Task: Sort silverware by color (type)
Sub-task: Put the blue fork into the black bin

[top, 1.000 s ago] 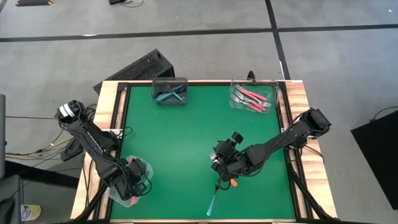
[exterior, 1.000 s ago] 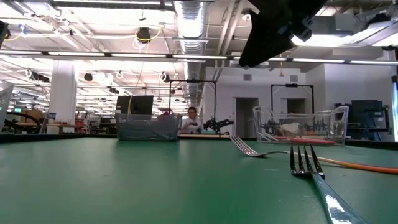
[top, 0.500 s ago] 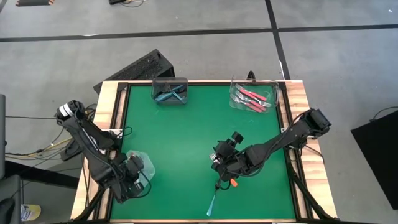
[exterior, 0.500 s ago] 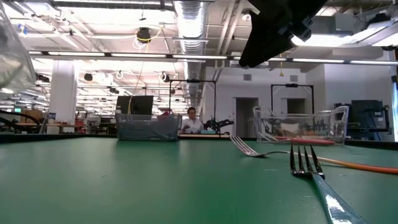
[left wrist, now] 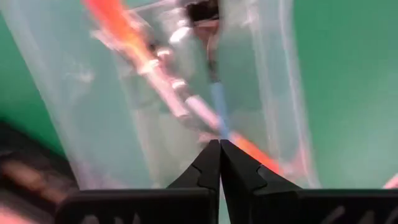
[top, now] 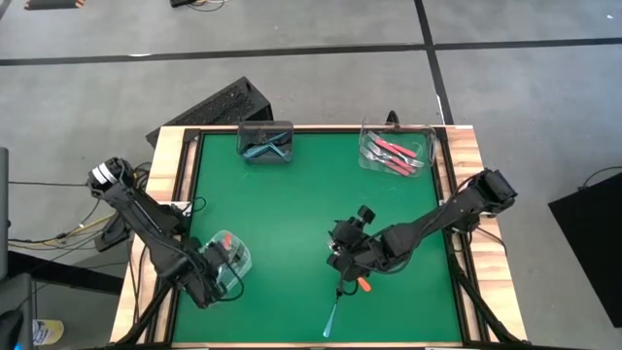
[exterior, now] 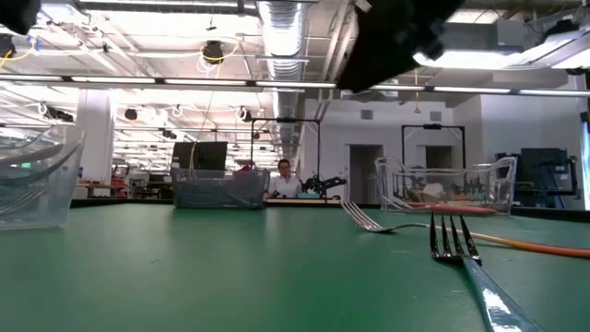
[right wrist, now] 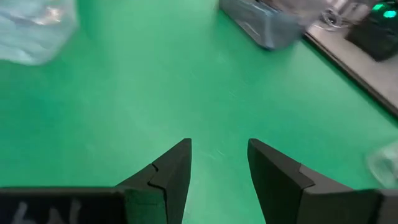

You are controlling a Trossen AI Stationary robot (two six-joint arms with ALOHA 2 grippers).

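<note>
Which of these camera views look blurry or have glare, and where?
Left wrist view: the clear plastic container and the orange-handled forks inside it are smeared. Right wrist view: the clear containers at the edges blur. Low view: bright ceiling lights glare, and the near blue-handled fork softens toward the camera. High view: sharp.

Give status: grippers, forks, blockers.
Left gripper shut on clear container rim, near-left. Right gripper open, empty, above orange fork and blue fork. No blockers seen.

Arm pose, both sides.
Your left gripper (top: 225,283) sits low at the near left, fingers pressed together; your right gripper (top: 340,264) hovers near centre, fingers (right wrist: 171,169) parted, arm stretched in from the right.
</note>
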